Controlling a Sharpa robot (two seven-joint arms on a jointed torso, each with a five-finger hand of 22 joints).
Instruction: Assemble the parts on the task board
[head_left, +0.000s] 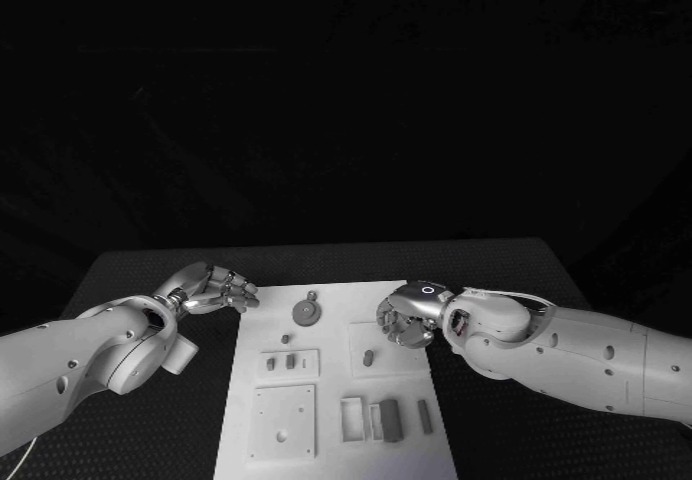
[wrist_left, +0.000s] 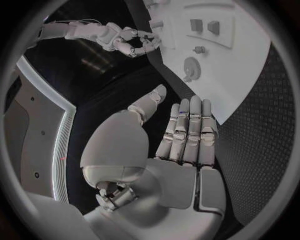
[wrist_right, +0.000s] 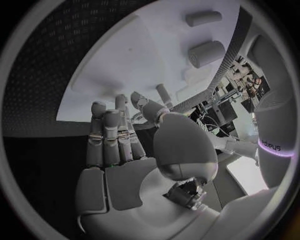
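Nearest the robot, at the close end of the white board (head_left: 329, 440), lies a square plate (head_left: 283, 421) with a small hole in it, and just beside it two open white trays, a thick grey piece and a thin grey bar lined up side by side. Further up the board sit two small dark blocks (head_left: 290, 362) on a raised pad, with a small peg (head_left: 368, 357) on a second pad toward the robot's right. Beyond those, near the far end, rests a round grey disc (head_left: 306, 312) with a short stem pointing away from the robot.

Off the board's far corner on the robot's left, over the black table (head_left: 159, 265), hangs the left hand (head_left: 214, 290). From its own wrist camera the left hand (wrist_left: 181, 135) has its fingers (wrist_left: 187, 127) straight and laid close together, the thumb held a little apart, and nothing in it. The disc (wrist_left: 190, 66) and the two blocks (wrist_left: 205, 26) show on the board beyond its fingertips.

On the other side, the right hand (head_left: 411, 315) sits over the board's edge near the far end. From its wrist camera the right hand (wrist_right: 128, 145) has its fingers (wrist_right: 109, 135) curled and close together, with the thumb out to the side; it holds nothing. Two cylinder-shaped pieces (wrist_right: 205, 37) lie on the board past it.
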